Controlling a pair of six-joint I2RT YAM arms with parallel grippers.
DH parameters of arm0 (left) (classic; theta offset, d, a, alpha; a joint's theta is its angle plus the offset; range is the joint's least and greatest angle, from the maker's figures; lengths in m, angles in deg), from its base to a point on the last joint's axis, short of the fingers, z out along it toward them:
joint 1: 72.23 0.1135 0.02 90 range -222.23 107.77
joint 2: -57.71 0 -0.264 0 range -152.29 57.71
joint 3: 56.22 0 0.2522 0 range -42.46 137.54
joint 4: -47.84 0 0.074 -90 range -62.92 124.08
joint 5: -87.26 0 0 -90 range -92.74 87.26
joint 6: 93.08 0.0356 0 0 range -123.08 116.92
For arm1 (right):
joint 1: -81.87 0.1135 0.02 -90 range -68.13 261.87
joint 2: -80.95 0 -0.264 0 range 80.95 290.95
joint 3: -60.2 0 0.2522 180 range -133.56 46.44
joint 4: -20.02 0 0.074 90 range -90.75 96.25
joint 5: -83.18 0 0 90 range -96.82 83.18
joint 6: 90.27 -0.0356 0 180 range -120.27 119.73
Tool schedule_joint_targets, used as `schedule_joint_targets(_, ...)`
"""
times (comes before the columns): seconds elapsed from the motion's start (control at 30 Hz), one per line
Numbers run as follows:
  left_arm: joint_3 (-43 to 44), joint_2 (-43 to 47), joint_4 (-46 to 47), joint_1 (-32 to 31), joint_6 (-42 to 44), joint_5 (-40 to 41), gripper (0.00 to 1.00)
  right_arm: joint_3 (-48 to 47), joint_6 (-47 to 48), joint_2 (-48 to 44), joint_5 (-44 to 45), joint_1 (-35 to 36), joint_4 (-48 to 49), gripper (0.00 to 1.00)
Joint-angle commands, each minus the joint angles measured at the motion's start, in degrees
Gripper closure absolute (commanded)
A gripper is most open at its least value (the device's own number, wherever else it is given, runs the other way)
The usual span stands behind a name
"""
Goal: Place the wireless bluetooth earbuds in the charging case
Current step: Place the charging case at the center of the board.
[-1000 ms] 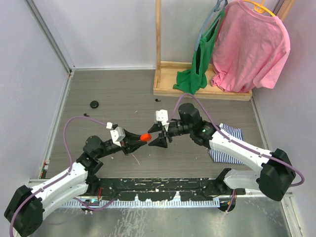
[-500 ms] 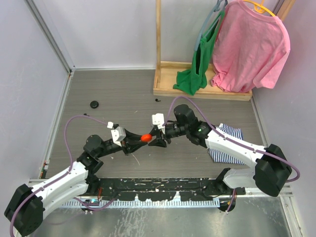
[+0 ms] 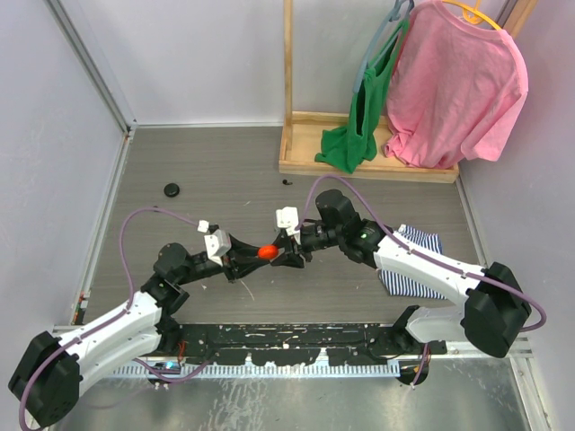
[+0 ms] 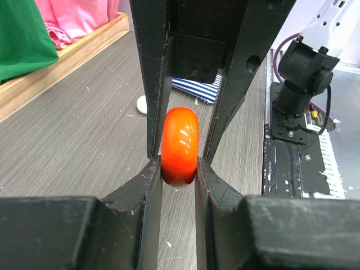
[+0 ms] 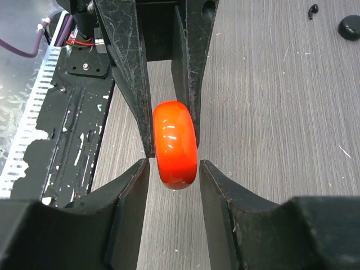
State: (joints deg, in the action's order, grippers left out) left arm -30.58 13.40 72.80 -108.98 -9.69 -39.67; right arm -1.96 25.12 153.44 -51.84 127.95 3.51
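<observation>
A glossy red-orange round charging case [image 3: 266, 252] hangs above the table, on edge, with my left gripper [image 3: 260, 254] shut on it. In the left wrist view the case [image 4: 180, 143] is pinched between the fingertips of that gripper [image 4: 179, 164]. My right gripper [image 3: 281, 254] faces it from the other side. Its jaws straddle the case [image 5: 175, 143] with a thin gap on each side, so the right gripper [image 5: 174, 164] is open. A tiny black earbud [image 5: 312, 9] lies on the table far off, seen small in the top view as the black earbud [image 3: 286, 182].
A black round disc [image 3: 171, 189] lies at the far left, also the disc [image 5: 350, 25] in the right wrist view. A striped cloth [image 3: 418, 260] lies under the right arm. A wooden rack base [image 3: 368, 166] holds a pink shirt [image 3: 458, 81] and green cloth [image 3: 352, 144]. A small white object [image 4: 142, 104] rests on the table.
My right gripper has narrowed its jaws around the red case. The left gripper keeps its hold, barely shifted.
</observation>
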Motion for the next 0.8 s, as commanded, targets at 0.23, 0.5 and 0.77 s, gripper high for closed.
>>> schedule_joint_targets(0.23,3.06,-0.58,1.50,0.10,0.59,-1.67,0.88,-3.61,1.50,-2.66,1.91,0.23,-1.64,0.54)
schedule_joint_targets(0.5,3.45,-1.20,1.22,0.02,0.66,-2.42,0.88,-4.21,1.42,-2.99,2.09,0.27,-2.13,0.53)
schedule_joint_targets(0.77,3.68,-1.82,1.13,0.01,0.73,-2.97,0.88,-4.63,0.78,-2.71,0.66,0.28,-2.13,0.56)
